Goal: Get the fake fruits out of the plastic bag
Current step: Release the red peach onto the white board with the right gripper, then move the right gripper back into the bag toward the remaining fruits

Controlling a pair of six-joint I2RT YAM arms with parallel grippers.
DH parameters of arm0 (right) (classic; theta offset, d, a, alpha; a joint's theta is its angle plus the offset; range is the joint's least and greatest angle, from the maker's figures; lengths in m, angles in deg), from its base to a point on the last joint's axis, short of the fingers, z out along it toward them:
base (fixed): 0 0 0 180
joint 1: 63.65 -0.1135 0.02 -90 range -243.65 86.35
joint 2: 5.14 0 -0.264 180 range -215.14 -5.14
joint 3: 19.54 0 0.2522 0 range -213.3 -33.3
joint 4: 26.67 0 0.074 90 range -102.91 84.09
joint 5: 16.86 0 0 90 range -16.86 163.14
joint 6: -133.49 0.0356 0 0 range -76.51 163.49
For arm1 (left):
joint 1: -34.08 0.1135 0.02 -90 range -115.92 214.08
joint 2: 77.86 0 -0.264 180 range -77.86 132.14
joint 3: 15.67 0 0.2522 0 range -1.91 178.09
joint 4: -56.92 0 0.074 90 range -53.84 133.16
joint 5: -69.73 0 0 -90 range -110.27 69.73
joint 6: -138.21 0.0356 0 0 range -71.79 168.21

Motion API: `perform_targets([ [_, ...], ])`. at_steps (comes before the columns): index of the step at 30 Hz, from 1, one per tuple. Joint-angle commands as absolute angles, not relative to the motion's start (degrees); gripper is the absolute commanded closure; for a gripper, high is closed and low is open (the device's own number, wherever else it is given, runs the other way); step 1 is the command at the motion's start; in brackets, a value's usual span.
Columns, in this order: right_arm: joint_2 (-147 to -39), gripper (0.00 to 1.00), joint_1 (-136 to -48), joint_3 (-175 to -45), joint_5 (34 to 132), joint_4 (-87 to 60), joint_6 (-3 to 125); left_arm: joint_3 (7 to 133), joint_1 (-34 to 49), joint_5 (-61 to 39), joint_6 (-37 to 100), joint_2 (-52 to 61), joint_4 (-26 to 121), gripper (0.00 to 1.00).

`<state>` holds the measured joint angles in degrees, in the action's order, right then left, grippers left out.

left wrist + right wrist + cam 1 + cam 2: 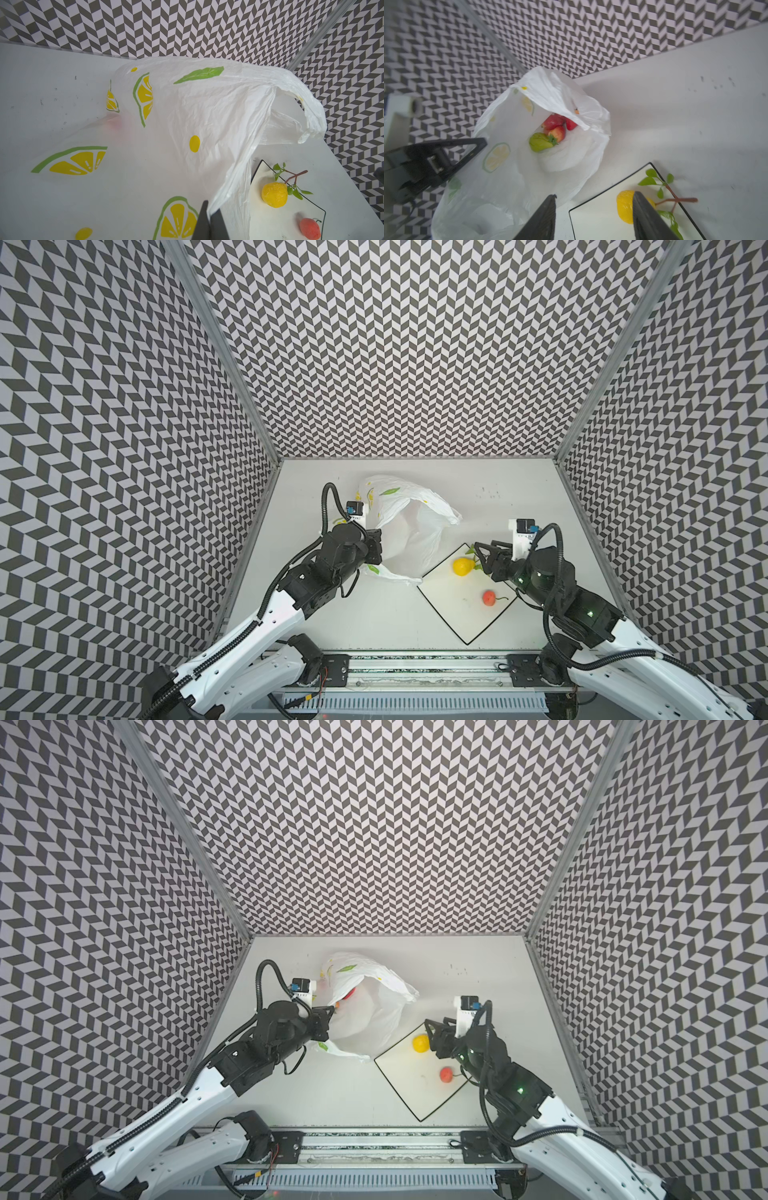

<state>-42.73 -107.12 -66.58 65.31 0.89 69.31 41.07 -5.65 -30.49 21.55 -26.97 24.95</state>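
The left gripper [210, 216] is clamped on the rim of the plastic bag [207, 116] and holds its mouth open. The right gripper [595, 195] hangs with jaws apart, empty. Just under it the lemon [625, 205] and, nearer its arm, an orange-red fruit [489, 598] lie on the plate [465, 622], so I judge two fruits are out. The right wrist view shows the green pear [539, 142] and the red fruits [553, 121] waiting deep in the bag

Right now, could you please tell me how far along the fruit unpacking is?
Done: the lemon and one small red fruit lie on the plate. In hand: the left gripper is shut on the plastic bag's edge, holding its mouth up; the right gripper is open and empty near the lemon. Left: a green pear and several red fruits sit inside the bag.
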Motion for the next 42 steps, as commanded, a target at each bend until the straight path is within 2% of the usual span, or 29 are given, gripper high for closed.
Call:
perform_targets([
  [1, -45.90, 0.46, -110.41, -66.83, 75.24, -13.03, 52.34, 42.85, -5.76, -30.83, 21.82, -27.56, 24.07, 1.00],
  [8, -59.98, 0.51, -113.11, -67.76, 74.38, -21.70, 28.93, 43.83, -5.76, -30.85, 22.31, -27.86, 22.62, 1.00],
  [11, -67.19, 0.53, -113.05, -69.18, 71.44, -27.20, 28.71, 43.97, -5.74, -30.66, 22.29, -28.21, 22.17, 1.00],
  [19, -87.29, 0.54, -113.18, -78.59, 76.70, -29.49, 31.21, 44.47, -5.64, -30.07, 21.45, -28.20, 21.93, 1.00],
  [25, -97.63, 0.52, -113.14, -82.84, 77.99, -30.46, 34.12, 45.10, -5.47, -29.78, 20.44, -28.99, 22.66, 1.00],
  [31, -106.14, 0.51, -113.14, -89.66, 80.85, -27.48, 42.63, 45.81, -5.22, -28.67, 20.28, -29.10, 22.51, 1.00],
  [42, -116.19, 0.43, -112.44, -97.57, 83.44, -28.12, 76.61, 46.69, -4.15, -27.06, 19.77, -29.17, 15.84, 1.00],
])
